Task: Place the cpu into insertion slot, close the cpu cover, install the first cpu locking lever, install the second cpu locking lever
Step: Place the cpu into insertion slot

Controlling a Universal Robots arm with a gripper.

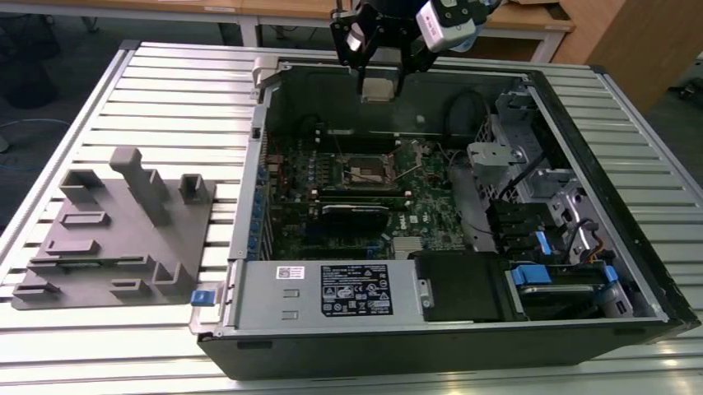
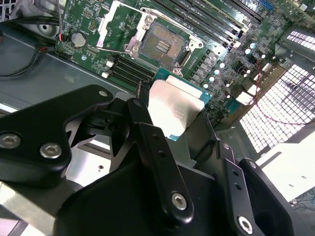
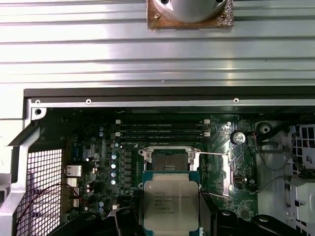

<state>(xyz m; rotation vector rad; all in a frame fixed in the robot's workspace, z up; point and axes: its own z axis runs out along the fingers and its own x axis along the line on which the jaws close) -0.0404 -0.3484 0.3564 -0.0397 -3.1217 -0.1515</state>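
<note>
First wrist view: tool (image 3: 170,222) holds cpu (image 3: 171,202); insertion slot (image 3: 167,160) lies bare.

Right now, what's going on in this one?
The arm's gripper holds the cpu between its fingers, above the open computer case. On the green board below, the insertion slot is empty and the cpu cover is swung open beside it. The cpu has not yet been set into the slot.
</note>
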